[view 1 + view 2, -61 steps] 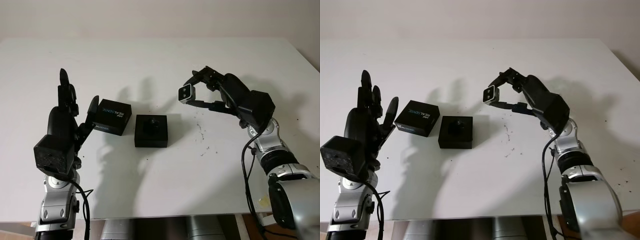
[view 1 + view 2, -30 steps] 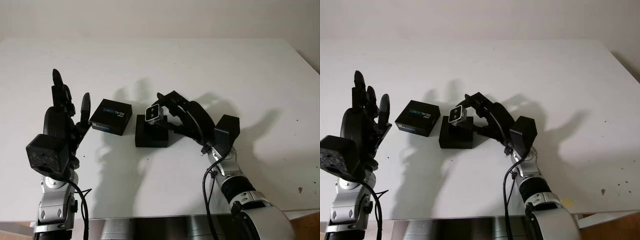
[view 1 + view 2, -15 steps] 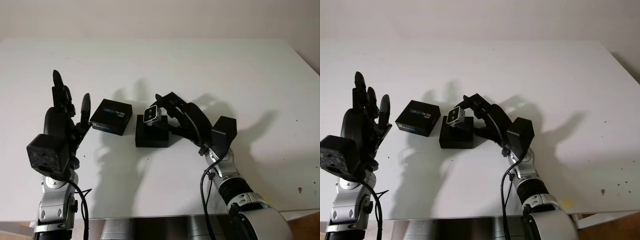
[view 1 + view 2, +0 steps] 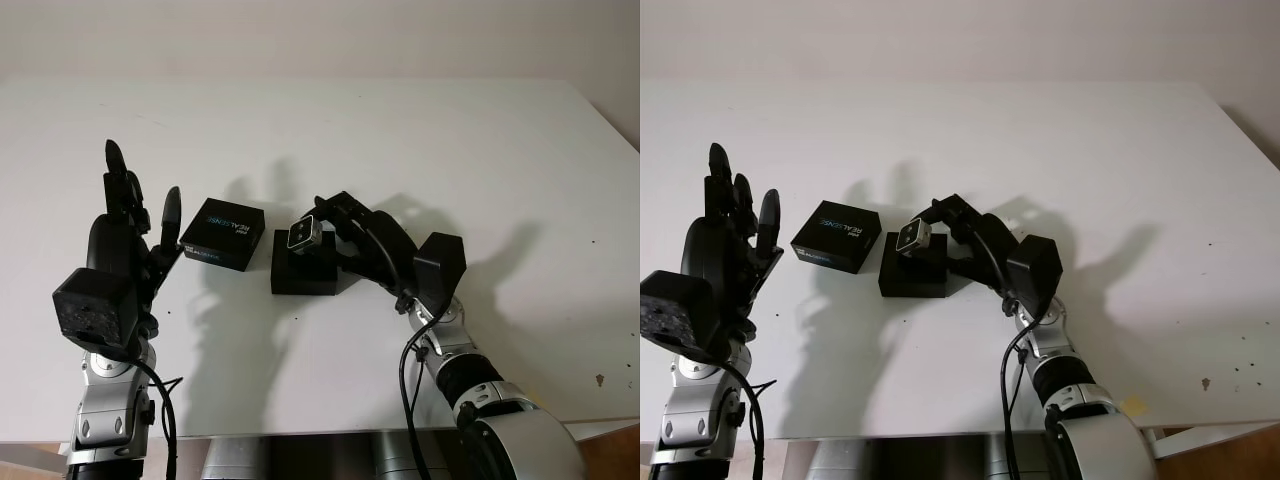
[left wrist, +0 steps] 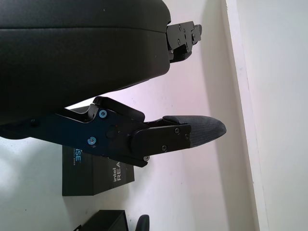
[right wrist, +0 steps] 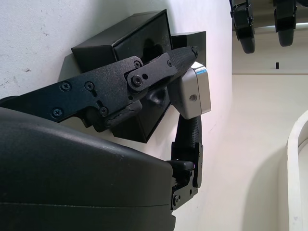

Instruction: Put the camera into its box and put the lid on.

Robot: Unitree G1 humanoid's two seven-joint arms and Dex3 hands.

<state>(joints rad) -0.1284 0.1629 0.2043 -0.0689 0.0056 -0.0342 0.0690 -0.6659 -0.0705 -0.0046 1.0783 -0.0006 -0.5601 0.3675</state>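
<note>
I have the right robot hand (image 4: 318,228) pinching the camera (image 4: 303,235) directly over the open box (image 4: 303,270), near the middle of the counter (image 4: 400,140); whether the camera already touches the insert I cannot tell, but it is not yet seated. The lid (image 4: 223,233) lies just to the left of the box, apart from it; the left robot hand (image 4: 125,235) is raised at the near left, open and holding nothing, close beside the lid.

Materials and shapes: the camera is a small rounded block with a brushed silver shell and a dark front face; smooth metal, so I judge it slippery under a light pinch; the box is a square, matte black tray with a dark moulded insert (image 6: 156,103); the lid is a squat black carton with white and blue lettering; the counter is plain white with a few dark specks to the right.

Risks from here, as I judge them: the camera sits slightly tilted in the fingers (image 6: 159,67), so it could catch the edge of the recess and rest crooked, which would stop the lid closing; the box is light and unheld, so a downward push off-centre could slide or tip it; the fingers may have to reach into the tray, so opening them may drag the camera back out; the left robot hand could nudge the lid away when it reaches.
</note>
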